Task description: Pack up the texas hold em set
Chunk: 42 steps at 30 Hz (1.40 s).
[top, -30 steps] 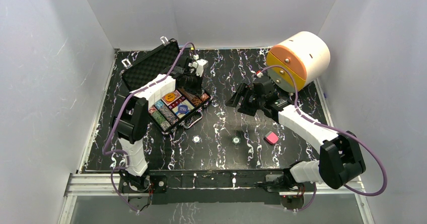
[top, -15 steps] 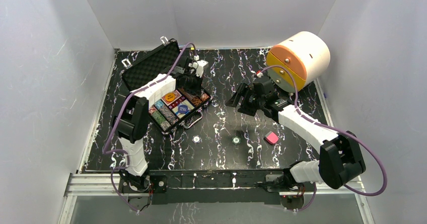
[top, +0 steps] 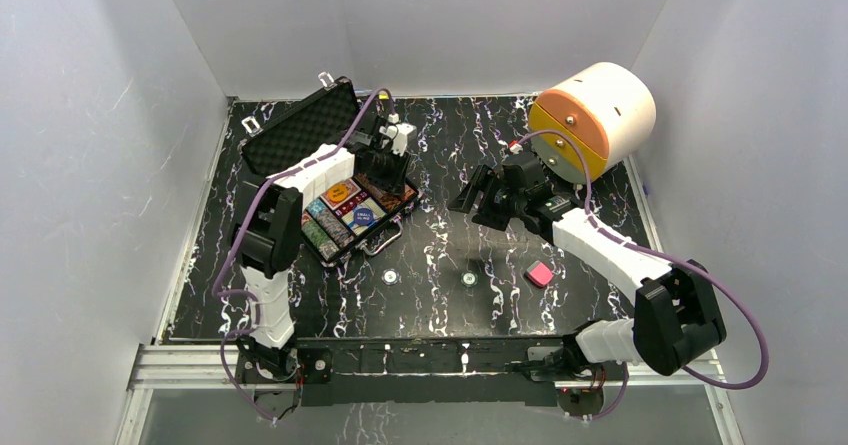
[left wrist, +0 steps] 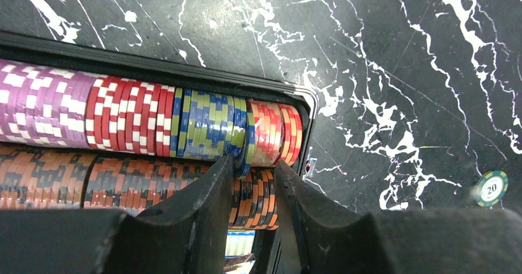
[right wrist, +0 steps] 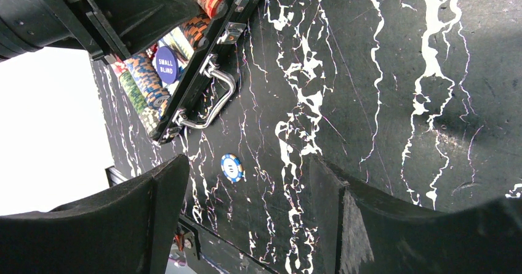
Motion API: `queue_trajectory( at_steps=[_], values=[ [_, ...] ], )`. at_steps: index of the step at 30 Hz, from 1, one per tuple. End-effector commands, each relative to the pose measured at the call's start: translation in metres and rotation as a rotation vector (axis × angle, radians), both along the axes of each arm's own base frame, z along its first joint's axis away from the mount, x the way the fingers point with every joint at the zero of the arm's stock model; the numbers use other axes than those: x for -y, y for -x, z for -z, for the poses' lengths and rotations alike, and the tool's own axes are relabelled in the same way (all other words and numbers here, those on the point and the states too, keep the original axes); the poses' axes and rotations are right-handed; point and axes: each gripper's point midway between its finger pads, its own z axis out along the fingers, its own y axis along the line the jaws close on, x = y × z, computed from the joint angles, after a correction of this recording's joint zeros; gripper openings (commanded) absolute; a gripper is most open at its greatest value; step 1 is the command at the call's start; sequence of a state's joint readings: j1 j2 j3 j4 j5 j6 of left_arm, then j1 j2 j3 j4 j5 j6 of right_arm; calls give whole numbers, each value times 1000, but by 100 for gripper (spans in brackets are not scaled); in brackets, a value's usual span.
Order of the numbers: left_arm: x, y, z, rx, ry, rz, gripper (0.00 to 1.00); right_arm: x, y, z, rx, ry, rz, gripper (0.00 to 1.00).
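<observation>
The black case (top: 333,248) lies open at the table's left, its foam-lined lid (top: 300,130) tilted back. Rows of multicolour chips (left wrist: 123,114) fill it, and a blue "small blind" button (right wrist: 166,64) lies among them. My left gripper (left wrist: 255,163) hangs over the right end of the chip rows, open by a narrow gap. A blue-and-yellow chip (left wrist: 245,141) stands in the row against its left finger, and nothing is pinched. My right gripper (right wrist: 249,163) hovers open above bare table right of the case. Two loose chips (top: 390,277) (top: 468,278) lie on the table.
A large cream-and-orange cylinder (top: 592,120) lies at the back right. A small pink block (top: 540,274) sits under the right forearm. The case handle (right wrist: 212,101) and latches face the table's middle. White walls close in three sides.
My left gripper's jaws have parted and its wrist has shifted slightly above the chip rows. The right arm has not moved.
</observation>
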<state>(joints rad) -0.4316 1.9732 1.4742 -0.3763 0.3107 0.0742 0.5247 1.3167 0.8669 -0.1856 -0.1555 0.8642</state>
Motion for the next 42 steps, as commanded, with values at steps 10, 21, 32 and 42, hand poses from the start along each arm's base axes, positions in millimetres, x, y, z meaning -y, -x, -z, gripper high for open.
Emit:
queue_trajectory(
  at_steps=[10,21,32,42],
  values=[
    [-1,-17,-47,114,9,-48,29,-1,-6,-4,17,4,4,79],
    [2,-16,-34,86,14,-41,0,2,-4,-2,28,23,-10,79],
    [3,-17,-17,54,-2,-38,8,4,-3,-2,28,28,-6,79],
    [4,-26,-60,149,34,-58,27,3,-4,-3,31,25,-7,79]
  ],
)
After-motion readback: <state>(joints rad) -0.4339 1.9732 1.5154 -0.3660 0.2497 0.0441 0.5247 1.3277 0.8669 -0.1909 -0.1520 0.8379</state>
